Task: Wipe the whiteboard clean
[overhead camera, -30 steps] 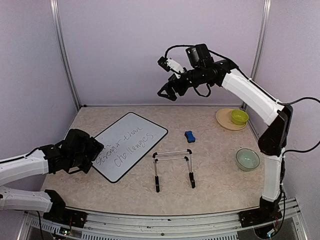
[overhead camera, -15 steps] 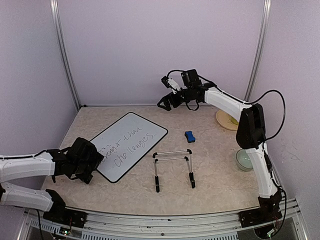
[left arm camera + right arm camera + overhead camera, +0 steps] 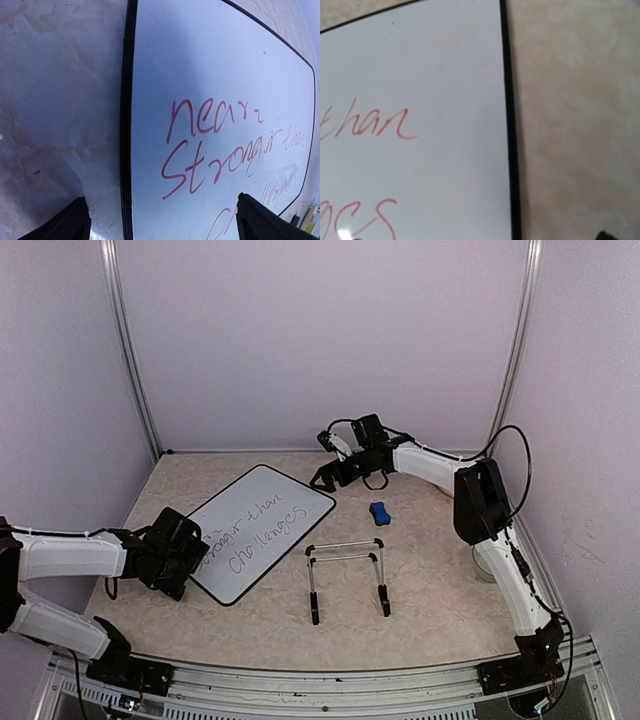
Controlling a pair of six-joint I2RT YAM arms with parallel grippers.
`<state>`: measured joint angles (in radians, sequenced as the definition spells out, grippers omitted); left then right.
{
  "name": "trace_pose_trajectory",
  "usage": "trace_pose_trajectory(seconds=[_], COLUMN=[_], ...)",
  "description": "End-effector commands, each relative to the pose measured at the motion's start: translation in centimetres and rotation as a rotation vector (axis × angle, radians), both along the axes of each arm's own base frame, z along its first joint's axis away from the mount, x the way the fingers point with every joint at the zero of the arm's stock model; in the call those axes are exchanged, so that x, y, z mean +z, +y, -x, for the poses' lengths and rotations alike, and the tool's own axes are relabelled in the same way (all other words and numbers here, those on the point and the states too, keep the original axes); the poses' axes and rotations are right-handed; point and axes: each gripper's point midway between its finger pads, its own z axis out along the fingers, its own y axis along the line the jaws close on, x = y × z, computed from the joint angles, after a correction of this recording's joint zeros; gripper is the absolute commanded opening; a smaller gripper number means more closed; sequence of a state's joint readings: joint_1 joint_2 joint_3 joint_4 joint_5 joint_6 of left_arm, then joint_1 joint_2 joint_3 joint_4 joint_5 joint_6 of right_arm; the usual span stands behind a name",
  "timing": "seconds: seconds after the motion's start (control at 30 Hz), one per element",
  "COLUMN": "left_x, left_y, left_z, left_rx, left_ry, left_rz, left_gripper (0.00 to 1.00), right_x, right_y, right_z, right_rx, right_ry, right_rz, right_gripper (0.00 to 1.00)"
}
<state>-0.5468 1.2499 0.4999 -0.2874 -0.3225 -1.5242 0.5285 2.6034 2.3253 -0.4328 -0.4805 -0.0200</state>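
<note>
whiteboard (image 3: pixel 262 530) between 2 open end effectors

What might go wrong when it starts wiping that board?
The blue eraser lies untouched; the left gripper and right gripper are open and empty, so bare fingers might only smear the writing. The left one, at a corner of the whiteboard, might shove it toward the wire stand.

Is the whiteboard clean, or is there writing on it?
Written on: the whiteboard has red words across it, like "Stronger than".
</note>
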Motion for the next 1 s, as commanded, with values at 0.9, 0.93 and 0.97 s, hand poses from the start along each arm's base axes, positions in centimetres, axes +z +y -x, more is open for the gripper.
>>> trace_pose_trajectory(seconds=[0.9,0.93,0.97], left_x=[0.0,0.0,-0.2], left_y=[-1.7,-1.9,-2.1], left_z=[-12.5,-12.9,-13.1], left_rx=[-0.249,-0.256,-0.265], left_ry=[-0.044,-0.044,-0.044], left_rz=[-0.218,-0.217,-0.214], left_gripper=[0.99,0.99,0.99], right_x=[-4.3,-3.9,-3.4], right_y=[-0.5,-0.4,-0.4], right_z=[5.5,6.1,6.7], right_rx=[0.109,0.126,0.138], right_ry=[0.371,0.374,0.375], right_rz=[-0.077,-0.083,-0.088], right_gripper=[1.00,1.00,1.00])
